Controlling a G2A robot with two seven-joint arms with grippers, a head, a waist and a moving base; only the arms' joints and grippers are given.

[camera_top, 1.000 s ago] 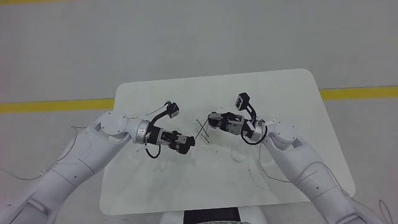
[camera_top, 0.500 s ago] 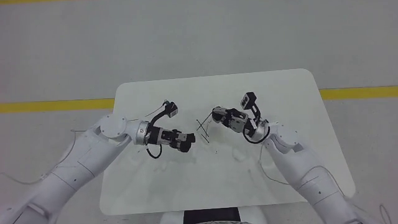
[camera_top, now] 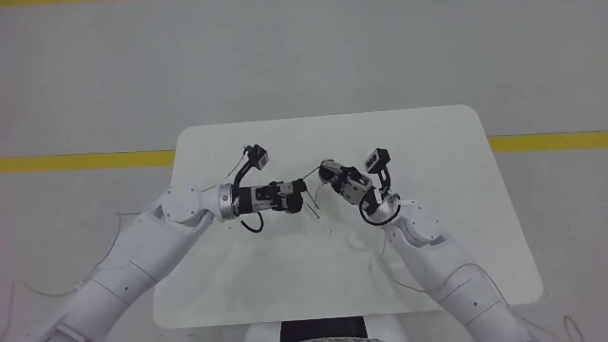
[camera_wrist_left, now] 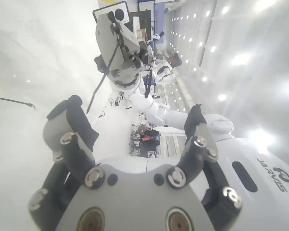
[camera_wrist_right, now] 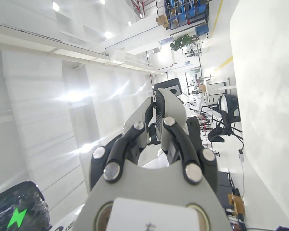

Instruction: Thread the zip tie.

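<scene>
The right gripper [camera_wrist_left: 118, 49] is pinching the zip tie [camera_wrist_left: 101, 79] between fingers pressed together, and the dark strap is sticking out past them toward the left gripper [camera_wrist_left: 132, 116]. Gripping it seemingly near one end is leaving a long free length to feed, so this looks like a presenting hold. The left gripper is waiting with its fingers spread wide, holding nothing and facing the strap. In the top view it is sitting near the middle of the bench [camera_top: 427, 133], with the right one just beside it at about 2 o'clock. (A second thin dark strand [camera_wrist_left: 12, 100] is lying close by; whether it belongs to the same tie I cannot tell.) The wide opening is probably giving room to close on the strap next.
</scene>
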